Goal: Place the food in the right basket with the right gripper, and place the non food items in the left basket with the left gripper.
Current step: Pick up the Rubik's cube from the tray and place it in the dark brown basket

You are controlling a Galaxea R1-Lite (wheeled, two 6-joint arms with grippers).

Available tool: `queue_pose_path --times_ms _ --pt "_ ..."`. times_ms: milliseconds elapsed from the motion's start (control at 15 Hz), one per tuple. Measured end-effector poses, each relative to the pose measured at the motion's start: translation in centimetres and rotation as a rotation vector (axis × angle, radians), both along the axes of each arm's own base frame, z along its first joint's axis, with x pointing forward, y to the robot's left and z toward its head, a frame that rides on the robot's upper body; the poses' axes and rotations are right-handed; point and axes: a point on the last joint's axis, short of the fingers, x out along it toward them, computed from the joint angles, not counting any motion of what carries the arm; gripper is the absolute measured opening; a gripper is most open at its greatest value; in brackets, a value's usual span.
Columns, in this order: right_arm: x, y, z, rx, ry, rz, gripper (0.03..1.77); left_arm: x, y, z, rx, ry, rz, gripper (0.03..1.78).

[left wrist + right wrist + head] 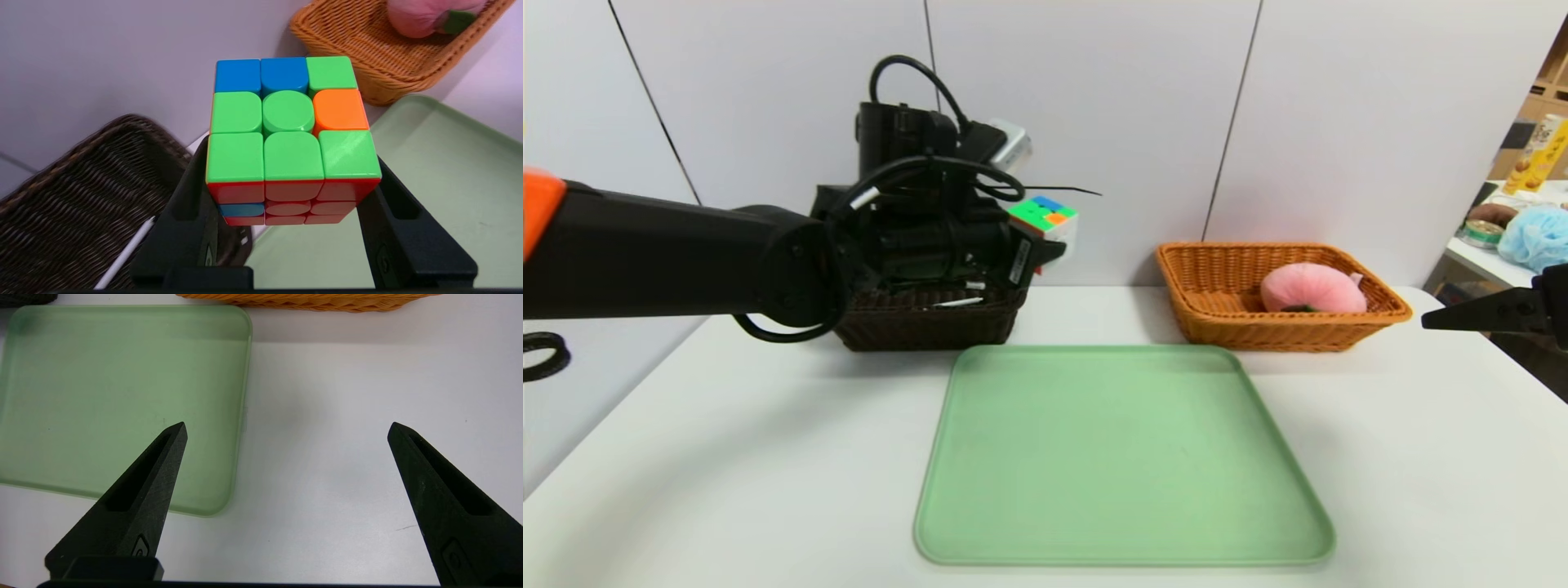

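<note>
Now my left gripper (292, 192) clamps the small multicoloured puzzle cube (288, 134) above the dark brown woven wicker basket (915, 322) at the worktop's back edge; next I judge I must release it inside. My right gripper (286, 430) hangs open, parked.

From my head camera the left gripper (1045, 249) and its cables cover most of the dark brown basket (907, 327), so I see only its near wall and a short bit of the white pen (958, 302); on the left wrist feed the pen (122, 255) runs off the picture's edge. The puzzle cube (1045, 219) shows me several corners there. The peach (1311, 287) sits partly below the orange basket (1217, 322) rim, its stem hidden from me. The right gripper (1429, 321) is cut by the right edge, only 1 pointed finger (1478, 314) showing. Items on the far right side table are too small to name
</note>
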Motion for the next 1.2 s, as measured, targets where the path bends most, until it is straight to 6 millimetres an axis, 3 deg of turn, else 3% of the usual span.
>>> queue_pose_path --times_ms 267,467,667,1200 --pt "0.0 0.0 0.0 -0.002 0.003 0.0 1.7 2.2 6.9 0.6 0.036 0.089 0.167 0.95" --pt "0.0 0.0 -0.1 -0.003 0.004 0.0 1.7 3.9 10.0 -0.5 0.047 0.145 0.243 0.95" --pt "0.0 0.0 -0.3 -0.003 0.012 -0.001 1.7 5.3 11.0 -2.2 0.049 0.192 0.28 0.95" --pt "-0.2 0.0 -0.4 -0.002 0.017 -0.004 1.7 7.7 11.0 -5.4 0.039 0.279 0.312 0.95"
